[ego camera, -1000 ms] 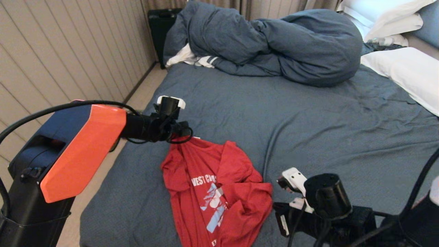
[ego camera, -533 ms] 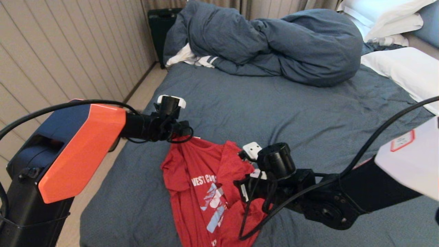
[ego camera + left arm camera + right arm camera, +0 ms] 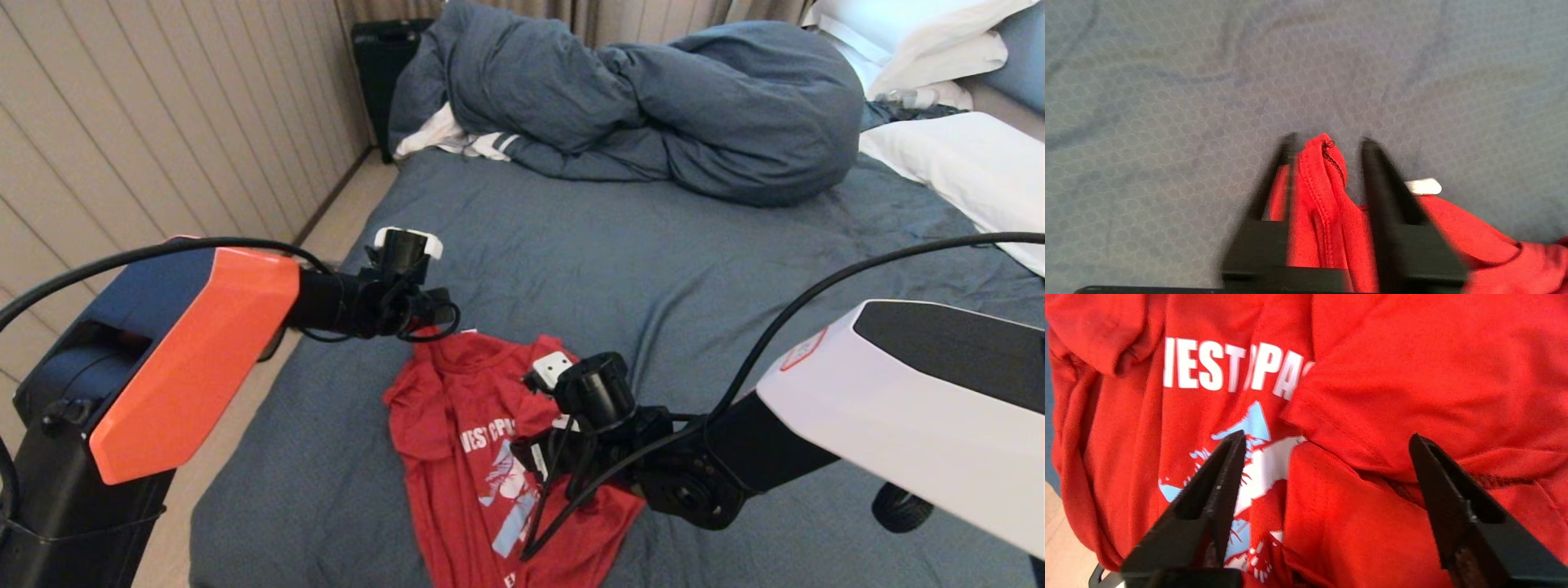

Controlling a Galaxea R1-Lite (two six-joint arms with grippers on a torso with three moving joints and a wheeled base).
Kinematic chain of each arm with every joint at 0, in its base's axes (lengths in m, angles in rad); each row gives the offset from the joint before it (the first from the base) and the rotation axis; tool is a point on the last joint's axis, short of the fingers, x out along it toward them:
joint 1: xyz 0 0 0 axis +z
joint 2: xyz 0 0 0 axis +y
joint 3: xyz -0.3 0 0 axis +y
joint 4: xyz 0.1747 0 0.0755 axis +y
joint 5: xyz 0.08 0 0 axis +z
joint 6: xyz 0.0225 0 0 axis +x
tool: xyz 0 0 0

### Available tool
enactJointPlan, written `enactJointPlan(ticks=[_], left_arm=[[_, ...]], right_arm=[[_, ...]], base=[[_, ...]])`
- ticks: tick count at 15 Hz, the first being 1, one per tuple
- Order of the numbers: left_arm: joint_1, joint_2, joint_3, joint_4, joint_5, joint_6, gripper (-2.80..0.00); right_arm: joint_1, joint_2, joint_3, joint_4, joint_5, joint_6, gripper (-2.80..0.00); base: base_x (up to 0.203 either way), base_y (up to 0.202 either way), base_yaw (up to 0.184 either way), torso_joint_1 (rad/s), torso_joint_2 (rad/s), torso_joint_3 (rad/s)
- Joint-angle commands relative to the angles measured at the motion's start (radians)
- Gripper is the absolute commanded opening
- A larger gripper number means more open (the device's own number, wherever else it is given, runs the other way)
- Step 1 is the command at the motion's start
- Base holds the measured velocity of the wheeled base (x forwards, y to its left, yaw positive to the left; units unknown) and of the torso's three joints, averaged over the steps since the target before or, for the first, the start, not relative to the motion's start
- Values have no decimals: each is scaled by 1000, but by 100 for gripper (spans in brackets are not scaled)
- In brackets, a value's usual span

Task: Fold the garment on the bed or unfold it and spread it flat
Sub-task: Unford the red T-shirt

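Inspecting garment (image 3: 457,408): we find it crumpled on near part of bed (image 3: 735,269). Left gripper (image 3: 1327,163) parted, collar fold slack between fingers. Right gripper (image 3: 1323,457) wide apart above print. We judge cloth light, limp; best pinched at hems.

My head camera looks down across the bed (image 3: 735,269); both wrist cameras sit close over the garment (image 3: 457,433), which all three views share.
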Motion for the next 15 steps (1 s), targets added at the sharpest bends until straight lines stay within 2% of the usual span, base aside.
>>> enactJointPlan(ticks=[1,6,7,15], left_arm=[[0,-13,7,0,1,-3,0],[0,-58,14,0,-1,-4,0],[1,-72,16,1,-1,-4,0],[1,-93,30,1,-3,-4,0]], right_arm=[[0,8,-6,-3,-1,0,0],[0,16,4,-3,-12,-1,0],[0,19,6,-3,-17,-3,-280],[0,-11,48,-5,-60,-12,-280]], base=[[0,0,0,0,0,0],[0,0,0,0,0,0],[0,0,0,0,0,0],[0,0,0,0,0,0]])
